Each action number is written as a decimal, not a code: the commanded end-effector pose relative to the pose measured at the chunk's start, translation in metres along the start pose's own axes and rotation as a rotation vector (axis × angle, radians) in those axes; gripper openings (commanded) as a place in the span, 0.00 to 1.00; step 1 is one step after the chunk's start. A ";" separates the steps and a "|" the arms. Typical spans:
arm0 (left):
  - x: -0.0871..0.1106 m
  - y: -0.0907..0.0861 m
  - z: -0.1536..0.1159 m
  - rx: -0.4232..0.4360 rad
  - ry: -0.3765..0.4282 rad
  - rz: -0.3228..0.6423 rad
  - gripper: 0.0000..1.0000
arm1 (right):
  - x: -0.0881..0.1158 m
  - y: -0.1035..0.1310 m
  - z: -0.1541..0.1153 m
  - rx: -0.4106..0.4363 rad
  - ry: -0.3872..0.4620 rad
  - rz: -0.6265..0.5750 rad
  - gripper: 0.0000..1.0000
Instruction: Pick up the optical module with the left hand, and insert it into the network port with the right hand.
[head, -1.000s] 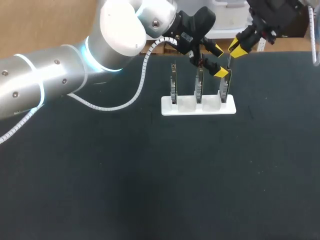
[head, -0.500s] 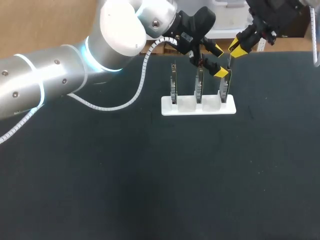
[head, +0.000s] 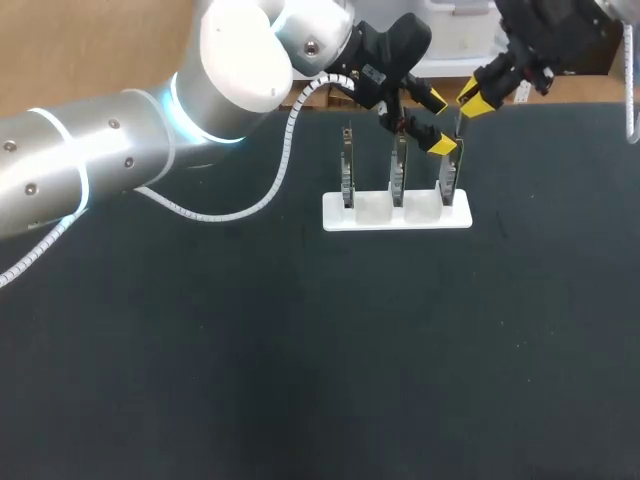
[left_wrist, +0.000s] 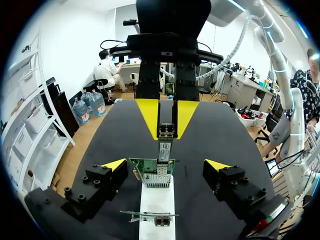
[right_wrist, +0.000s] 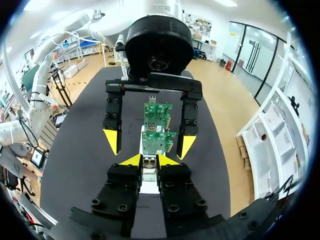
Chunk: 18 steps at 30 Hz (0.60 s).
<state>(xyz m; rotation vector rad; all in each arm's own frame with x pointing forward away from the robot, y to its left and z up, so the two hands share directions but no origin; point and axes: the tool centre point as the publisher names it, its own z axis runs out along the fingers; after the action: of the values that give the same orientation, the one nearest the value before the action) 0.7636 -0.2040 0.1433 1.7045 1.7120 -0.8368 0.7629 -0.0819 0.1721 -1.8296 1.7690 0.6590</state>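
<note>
Now the optical module (left_wrist: 164, 147), pinched by the right jaws, is best kept square to the network port (left_wrist: 161, 170) and pressed gently; left jaws stand spread.

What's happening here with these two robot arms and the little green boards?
The right gripper is shut on a small optical module and holds it upright over the end card, one of three circuit cards standing in a white holder. The module's lower end is at that card's top edge, where the network port sits; how far in it is cannot be seen. The left gripper is open, one finger on either side of the card, holding nothing.
</note>
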 end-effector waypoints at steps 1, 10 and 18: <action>-0.001 0.002 0.001 0.004 0.004 0.000 1.00 | 0.000 0.000 0.001 0.001 -0.001 -0.005 0.00; -0.001 0.002 0.001 0.004 0.004 0.000 1.00 | -0.001 -0.002 0.001 0.002 -0.002 -0.015 0.00; -0.001 0.002 0.001 0.004 0.004 0.000 1.00 | -0.001 -0.004 0.001 -0.002 -0.006 -0.017 0.00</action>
<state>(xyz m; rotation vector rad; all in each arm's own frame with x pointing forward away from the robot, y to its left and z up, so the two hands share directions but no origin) 0.7636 -0.2040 0.1433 1.7045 1.7119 -0.8368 0.7647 -0.0810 0.1724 -1.8385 1.7509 0.6536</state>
